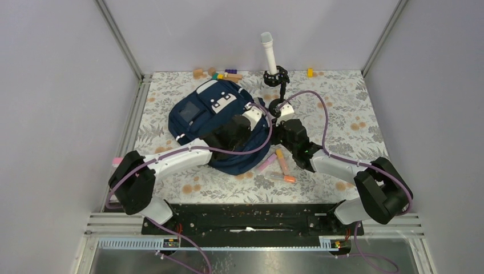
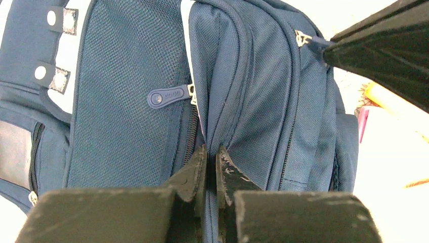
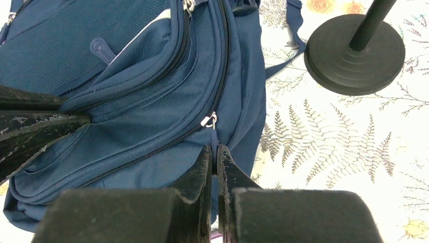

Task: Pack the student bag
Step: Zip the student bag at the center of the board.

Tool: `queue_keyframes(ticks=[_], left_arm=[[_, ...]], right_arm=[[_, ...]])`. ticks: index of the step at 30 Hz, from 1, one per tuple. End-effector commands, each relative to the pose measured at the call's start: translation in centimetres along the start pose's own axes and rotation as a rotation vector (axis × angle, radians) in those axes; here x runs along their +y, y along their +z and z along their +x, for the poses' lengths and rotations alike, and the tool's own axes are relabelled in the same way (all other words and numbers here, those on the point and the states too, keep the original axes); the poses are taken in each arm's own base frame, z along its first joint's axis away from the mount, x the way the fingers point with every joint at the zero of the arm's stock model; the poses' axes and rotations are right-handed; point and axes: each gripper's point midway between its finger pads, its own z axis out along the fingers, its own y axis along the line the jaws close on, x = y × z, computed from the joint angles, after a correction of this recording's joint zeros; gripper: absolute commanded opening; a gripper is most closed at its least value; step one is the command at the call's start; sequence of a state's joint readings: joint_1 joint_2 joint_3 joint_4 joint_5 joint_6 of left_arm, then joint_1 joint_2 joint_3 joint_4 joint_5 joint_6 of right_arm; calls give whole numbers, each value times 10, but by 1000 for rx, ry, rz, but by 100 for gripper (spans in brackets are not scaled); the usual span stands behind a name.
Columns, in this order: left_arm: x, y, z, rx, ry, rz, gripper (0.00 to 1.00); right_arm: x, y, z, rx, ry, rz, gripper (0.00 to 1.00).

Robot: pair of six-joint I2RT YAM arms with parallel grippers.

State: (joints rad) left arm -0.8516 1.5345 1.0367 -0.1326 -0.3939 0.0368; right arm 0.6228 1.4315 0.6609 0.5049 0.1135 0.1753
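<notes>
The left arm (image 1: 171, 160) reaches forward and to the right from its base. The left gripper (image 2: 211, 152) has its fingers pressed together on a fold of the student bag (image 2: 126, 126). The right arm (image 1: 337, 165) leans in towards the left (the two wrists nearly meet), and the right gripper (image 3: 214, 152) pinches tight on the same bag.

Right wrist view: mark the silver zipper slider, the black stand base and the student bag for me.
silver zipper slider (image 3: 209, 120), right wrist view, on its metal loop.
black stand base (image 3: 354, 63), right wrist view, on the disc's top.
student bag (image 3: 162, 101), right wrist view, on the navy fabric between two zippers.
</notes>
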Motion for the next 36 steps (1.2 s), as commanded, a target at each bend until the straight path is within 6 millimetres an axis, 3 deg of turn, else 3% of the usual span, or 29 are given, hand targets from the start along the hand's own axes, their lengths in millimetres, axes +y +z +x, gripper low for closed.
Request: queue_keyframes(ticks=[1, 9, 15, 21, 27, 28, 30, 32, 33, 34, 36], left_arm=[[16, -24, 28, 115, 44, -15, 0], [27, -52, 49, 193, 109, -6, 0], [48, -74, 63, 199, 117, -85, 0], [41, -95, 69, 201, 150, -42, 0], [57, -113, 80, 223, 172, -151, 0], [56, -115, 75, 205, 152, -145, 8], [55, -119, 65, 172, 119, -130, 37], [49, -122, 54, 126, 92, -90, 58], [44, -123, 49, 97, 82, -58, 61], [37, -124, 43, 68, 76, -21, 71], [24, -128, 30, 6, 64, 55, 74]], right_arm=[[-14, -4, -37, -84, -24, 74, 0], [17, -11, -45, -56, -88, -102, 0], [39, -26, -37, -4, -87, -238, 0], [85, -44, -19, 66, -111, -367, 0], [99, -57, -10, 47, 22, -385, 0], [104, -60, -8, 48, 29, -391, 0], [110, -64, -6, 55, 48, -398, 0], [112, -66, -5, 59, 66, -394, 0], [111, -66, -4, 60, 74, -388, 0], [110, -66, -3, 60, 81, -382, 0], [108, -66, -4, 59, 90, -369, 0]])
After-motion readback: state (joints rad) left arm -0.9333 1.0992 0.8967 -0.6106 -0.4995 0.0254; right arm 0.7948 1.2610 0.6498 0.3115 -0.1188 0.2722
